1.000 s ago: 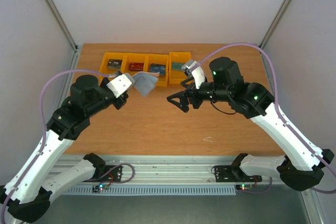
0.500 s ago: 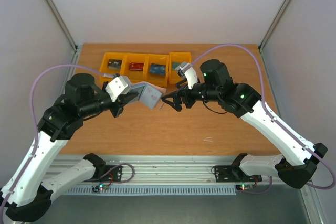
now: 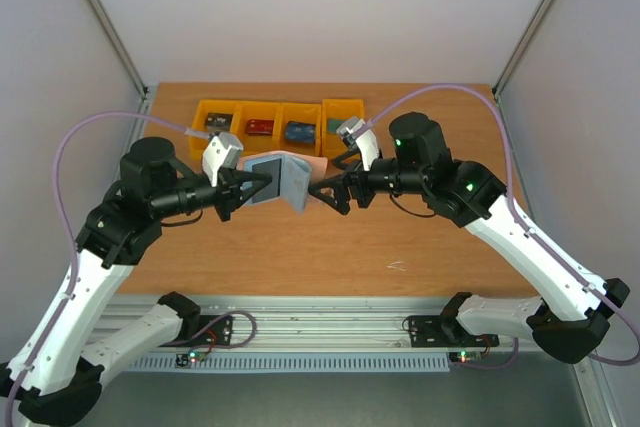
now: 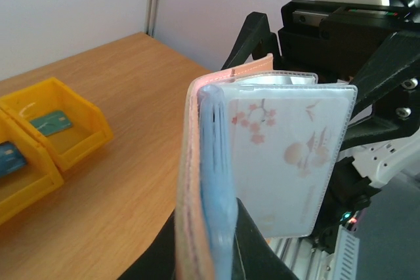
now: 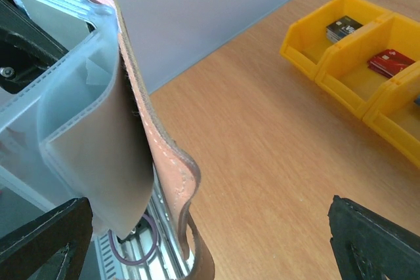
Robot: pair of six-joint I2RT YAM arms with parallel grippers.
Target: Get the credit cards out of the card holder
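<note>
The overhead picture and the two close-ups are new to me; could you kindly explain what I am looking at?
These are two robot arms mounted on a metal frame at the front of a wooden table. The overhead picture comes from a fixed camera above and behind them; each close-up comes from a camera on one wrist. At the back stand orange bins with small cards inside. The left arm's fingers are shut on a folding card holder, held off the table. A pale flowered card shows in its clear sleeve. The right arm's fingers stand open at its pinkish edge.
</note>
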